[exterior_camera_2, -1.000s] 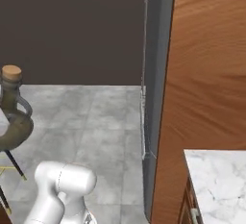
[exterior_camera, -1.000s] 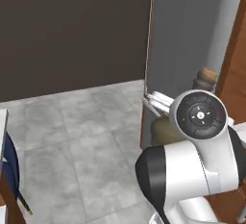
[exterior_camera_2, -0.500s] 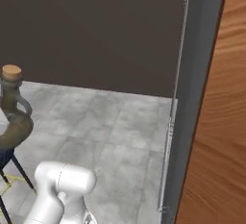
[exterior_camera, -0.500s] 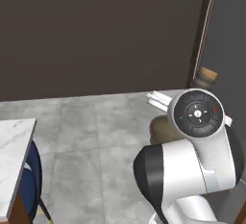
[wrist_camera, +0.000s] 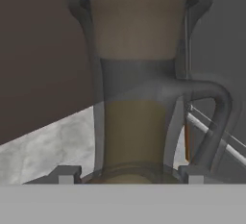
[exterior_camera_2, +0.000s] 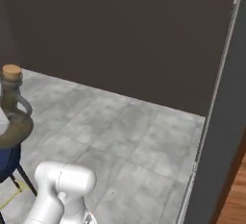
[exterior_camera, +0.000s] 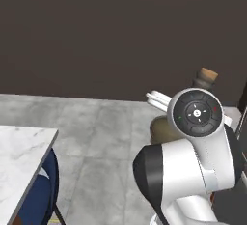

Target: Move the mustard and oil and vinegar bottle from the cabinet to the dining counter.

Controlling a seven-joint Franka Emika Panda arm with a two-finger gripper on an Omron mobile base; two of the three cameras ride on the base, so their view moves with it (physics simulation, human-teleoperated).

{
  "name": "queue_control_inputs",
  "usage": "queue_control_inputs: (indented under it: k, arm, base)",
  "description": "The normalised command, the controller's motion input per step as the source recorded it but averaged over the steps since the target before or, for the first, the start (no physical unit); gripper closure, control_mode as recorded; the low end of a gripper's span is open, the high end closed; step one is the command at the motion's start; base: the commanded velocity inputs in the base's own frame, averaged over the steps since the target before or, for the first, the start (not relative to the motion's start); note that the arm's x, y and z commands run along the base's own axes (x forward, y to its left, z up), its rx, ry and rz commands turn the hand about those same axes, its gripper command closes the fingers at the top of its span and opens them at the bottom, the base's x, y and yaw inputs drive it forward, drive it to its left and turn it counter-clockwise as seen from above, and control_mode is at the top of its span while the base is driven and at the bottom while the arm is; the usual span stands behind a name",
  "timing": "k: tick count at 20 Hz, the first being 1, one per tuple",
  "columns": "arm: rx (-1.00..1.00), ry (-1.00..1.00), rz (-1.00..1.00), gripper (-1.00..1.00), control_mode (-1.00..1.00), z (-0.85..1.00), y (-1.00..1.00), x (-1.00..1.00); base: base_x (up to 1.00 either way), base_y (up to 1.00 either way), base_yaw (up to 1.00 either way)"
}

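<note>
While the white arm folds up close to its own base, its round wrist joint facing the left base camera, the oil and vinegar bottle (exterior_camera: 166, 128) rides just behind that joint, cork stopper (exterior_camera: 208, 75) poking out above it against the dark wall (exterior_camera: 96, 35). From the right base view the same flask sits at the far left edge, upright, its olive-brown belly (exterior_camera_2: 14, 129) and small side handle (exterior_camera_2: 27, 106) lifted clear of the grey tiled floor (exterior_camera_2: 125, 141), with the arm's white elbow below it.

In the hand view the hand (wrist_camera: 127, 174) has its two dark finger tips (wrist_camera: 66, 175) standing on either side of the flask's lower neck, one at each flank, and the glass sits squarely between them, so the hand is clamped on the bottle. The neck runs straight up that view, the handle curling off to the right.

A corner of the dining counter (exterior_camera: 21, 154), white marble with grey veins, shows at the lower left of the left base view, well apart from the flask, with a blue stool (exterior_camera: 38, 190) tucked under its edge. At the right edge of the right base view stand a tall grey panel (exterior_camera_2: 216, 131) and a sliver of reddish wood (exterior_camera_2: 235, 204).
</note>
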Motion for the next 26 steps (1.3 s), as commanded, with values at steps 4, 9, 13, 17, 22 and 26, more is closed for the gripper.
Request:
queue_control_inputs:
  k: [4,9,13,17,22,26]
  arm:
    - [0.00,0.00,0.00,1.00,1.00,0.00,0.00,0.00]
    - [0.00,0.00,0.00,1.00,1.00,0.00,0.00,0.00]
    - [0.00,0.00,0.00,1.00,1.00,0.00,0.00,0.00]
    - [0.00,0.00,0.00,1.00,1.00,0.00,0.00,0.00]
    - [0.00,0.00,0.00,1.00,1.00,0.00,0.00,0.00]
    - [0.00,0.00,0.00,1.00,1.00,0.00,0.00,0.00]
  base:
    - [0.50,0.00,0.67]
    - [0.27,0.00,0.85]
    - [0.27,0.00,0.85]
    - [0.43,0.00,0.73]
    - [0.38,-0.06,0.63]
    - [0.36,-0.17,0.54]
